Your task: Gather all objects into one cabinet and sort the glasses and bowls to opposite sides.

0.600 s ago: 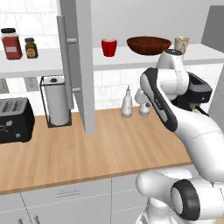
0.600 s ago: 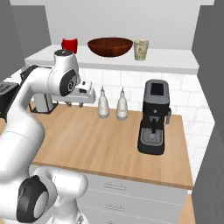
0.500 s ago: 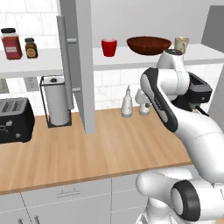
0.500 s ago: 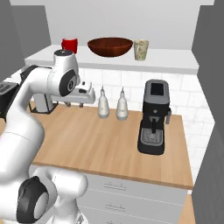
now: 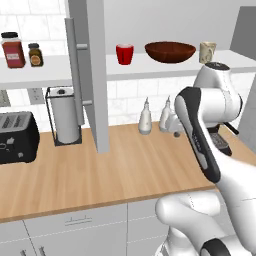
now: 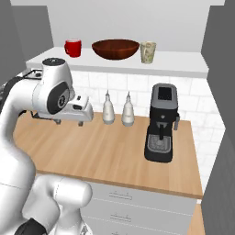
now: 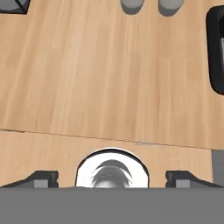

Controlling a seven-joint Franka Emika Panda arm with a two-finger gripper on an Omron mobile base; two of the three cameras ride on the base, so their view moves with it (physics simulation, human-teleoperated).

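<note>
Gripper (image 7: pixel 111 177) is hanging released above the counter (image 7: pixel 109 78); reaching up carelessly risks toppling the bottles (image 6: pixel 108 109).

The shelf carries one red cup (image 5: pixel 124 53), one dark brown bowl (image 5: pixel 170 51) and one beige mug (image 5: pixel 207 52), plus two dark-lidded spice jars (image 5: pixel 13 50) at its far left. On the counter stand two white pointed-top bottles (image 6: pixel 108 110), one coffee machine (image 6: pixel 161 122), one toaster (image 5: pixel 17 137) and one paper towel holder (image 5: pixel 64 116).
</note>
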